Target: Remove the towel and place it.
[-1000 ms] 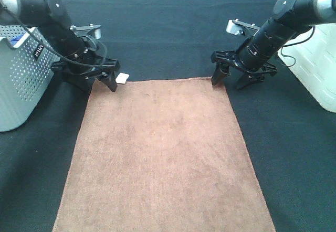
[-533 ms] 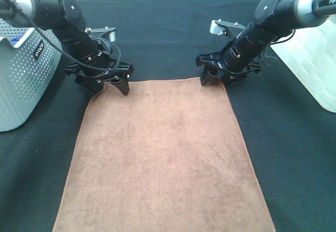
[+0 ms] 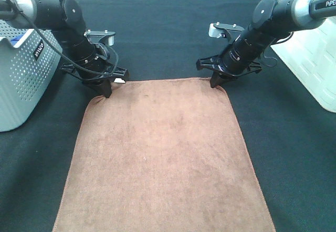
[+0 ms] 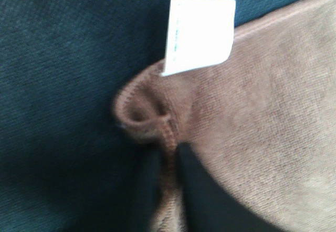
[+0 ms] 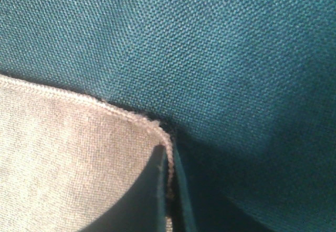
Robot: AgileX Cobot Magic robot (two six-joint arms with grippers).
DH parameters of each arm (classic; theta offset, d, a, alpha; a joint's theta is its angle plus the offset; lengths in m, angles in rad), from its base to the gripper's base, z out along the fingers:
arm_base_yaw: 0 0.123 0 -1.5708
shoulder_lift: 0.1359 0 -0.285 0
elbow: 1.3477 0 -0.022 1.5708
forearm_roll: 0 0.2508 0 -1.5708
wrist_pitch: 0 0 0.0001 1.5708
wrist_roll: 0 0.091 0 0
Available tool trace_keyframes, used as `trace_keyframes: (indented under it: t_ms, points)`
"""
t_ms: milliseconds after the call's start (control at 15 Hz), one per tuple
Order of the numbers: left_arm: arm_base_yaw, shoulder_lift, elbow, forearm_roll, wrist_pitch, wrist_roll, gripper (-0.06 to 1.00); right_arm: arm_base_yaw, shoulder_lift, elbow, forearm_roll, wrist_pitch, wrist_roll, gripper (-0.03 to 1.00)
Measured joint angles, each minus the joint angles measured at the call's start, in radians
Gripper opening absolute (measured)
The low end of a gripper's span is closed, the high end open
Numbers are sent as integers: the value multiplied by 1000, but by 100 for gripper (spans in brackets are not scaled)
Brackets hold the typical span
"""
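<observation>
Brown terry towel (image 3: 163, 153) lies flat on the black table cover (image 3: 168, 22), spreading away from both grippers. Its two far corners sit right at the fingertips.

Handling, my read: soft, limp, light, slightly grippy pile. No stiffness to rely on, so it'll sag in the middle once lifted. The hemmed corners are the right hold. The stitched edge gives the pads something to bite, and holding two corners keeps it spread.

Left gripper (image 3: 107, 89): jaws closed down on the corner hem. In the wrist view the cloth is bunched into a small fold between the dark fingers (image 4: 210, 200). White tag (image 4: 199, 32) is just beyond the tips, not pinched.

Right gripper (image 3: 215, 81): jaws pressed together on the other corner, with only the hem edge caught. The bite looks thin and could slip under load.

Pose: both arms come in from the outer sides, wrists pitched steeply down, tips at table level, roughly mirrored. Perforated grey basket (image 3: 21, 85) is outboard of the left gripper, near but clear of it. White bin (image 3: 315, 69) is outboard of the right.
</observation>
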Motion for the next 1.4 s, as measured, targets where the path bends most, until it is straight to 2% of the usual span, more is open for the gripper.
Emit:
trace_keyframes:
  t_ms: [200, 333, 533, 733, 1133, 1400]
  points:
    - [-4, 3, -36, 48, 7, -4, 1, 5, 0, -35, -42, 11, 0, 1]
    - [-5, 12, -98, 67, 9, -26, 1, 10, -2, -115, -105, 26, 8, 1]
    - [-5, 14, -208, 112, -46, -72, 1, 10, -11, -239, -218, 20, 61, 1]
    - [-5, 14, -265, 123, -151, -80, 1, 9, -11, -294, -288, -34, 73, 1]
    - [-5, 37, -267, 129, -411, -82, 1, -12, 12, -314, -306, -216, 88, 1]
    - [-5, 101, -267, 135, -543, -82, 1, -12, 122, -407, -308, -256, 88, 1]
